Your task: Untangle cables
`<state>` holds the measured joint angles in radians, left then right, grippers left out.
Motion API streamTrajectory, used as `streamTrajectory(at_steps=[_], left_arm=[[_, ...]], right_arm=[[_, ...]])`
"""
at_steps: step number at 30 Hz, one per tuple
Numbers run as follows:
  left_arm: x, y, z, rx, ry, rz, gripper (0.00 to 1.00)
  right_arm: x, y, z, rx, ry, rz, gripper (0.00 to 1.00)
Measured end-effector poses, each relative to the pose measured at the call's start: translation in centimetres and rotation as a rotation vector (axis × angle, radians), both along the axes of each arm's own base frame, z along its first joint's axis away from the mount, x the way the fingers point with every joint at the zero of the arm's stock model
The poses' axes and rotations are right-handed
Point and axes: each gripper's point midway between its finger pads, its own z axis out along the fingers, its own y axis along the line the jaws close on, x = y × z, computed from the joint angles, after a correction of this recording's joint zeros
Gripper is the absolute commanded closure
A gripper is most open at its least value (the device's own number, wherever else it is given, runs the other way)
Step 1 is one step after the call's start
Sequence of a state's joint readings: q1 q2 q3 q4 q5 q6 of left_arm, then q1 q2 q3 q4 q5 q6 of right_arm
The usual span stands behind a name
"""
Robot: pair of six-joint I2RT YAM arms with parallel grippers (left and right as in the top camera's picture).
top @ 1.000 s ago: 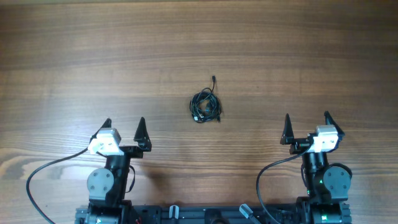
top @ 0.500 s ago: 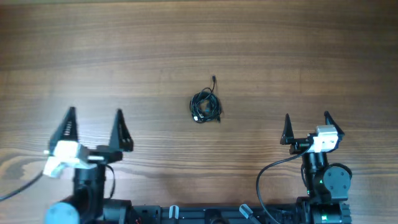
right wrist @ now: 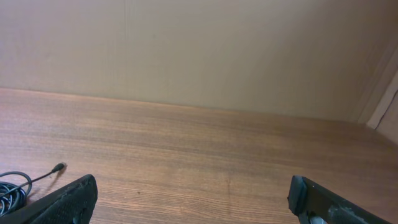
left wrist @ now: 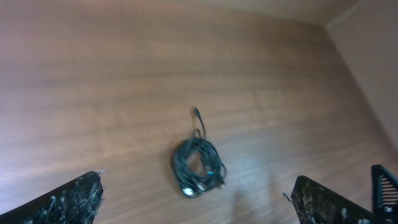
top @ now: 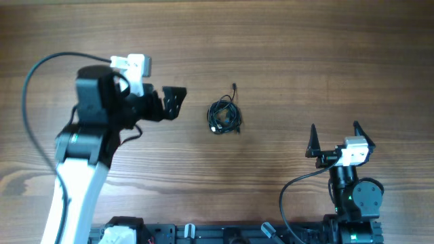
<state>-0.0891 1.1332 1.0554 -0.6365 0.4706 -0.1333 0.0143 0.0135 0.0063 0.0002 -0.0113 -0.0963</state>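
Observation:
The cables (top: pixel 224 116) lie as one small black tangle at the middle of the wooden table (top: pixel 305 54), with one loose end and its tiny plug (top: pixel 233 86) sticking out on the far side. My left gripper (top: pixel 178 103) hovers just left of the tangle, raised and open, with nothing in it. In the left wrist view the cables (left wrist: pixel 198 167) sit between and ahead of the wide-apart fingers (left wrist: pixel 74 202). My right gripper (top: pixel 334 132) rests open at the near right, away from the tangle. In the right wrist view only an edge of the cables (right wrist: pixel 15 185) shows at the lower left.
Thick black arm cables (top: pixel 34 74) loop from the left arm and trail beside the right arm's base (top: pixel 288 196). A beige wall (right wrist: pixel 199 50) rises behind the table's far edge.
The left arm has risen from its rest at the near edge and swung forward and right, up to the tangle's left side. The right arm and the cables have not moved.

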Motion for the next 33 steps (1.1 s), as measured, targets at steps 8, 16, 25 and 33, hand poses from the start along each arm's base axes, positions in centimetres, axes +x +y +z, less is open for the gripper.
streamTrajectory(at_steps=[8,16,25,33], left_arm=[[1.0,-1.7,-9.7,-0.332,0.659,0.312,0.00],[0.2,-2.3,-12.9,-0.323,0.815,0.388,0.03],[1.2,-6.7,-13.9,-0.019,0.548,0.392,0.12],[1.2,-10.3,-19.5,0.081,0.566,0.395,0.42]], right_arm=[[0.0,0.0,0.0,0.000,0.000,0.000,0.00],[0.0,0.0,0.0,0.000,0.000,0.000,0.00],[0.0,0.0,0.0,0.000,0.001,0.000,0.00],[0.0,0.0,0.0,0.000,0.000,0.000,0.00]])
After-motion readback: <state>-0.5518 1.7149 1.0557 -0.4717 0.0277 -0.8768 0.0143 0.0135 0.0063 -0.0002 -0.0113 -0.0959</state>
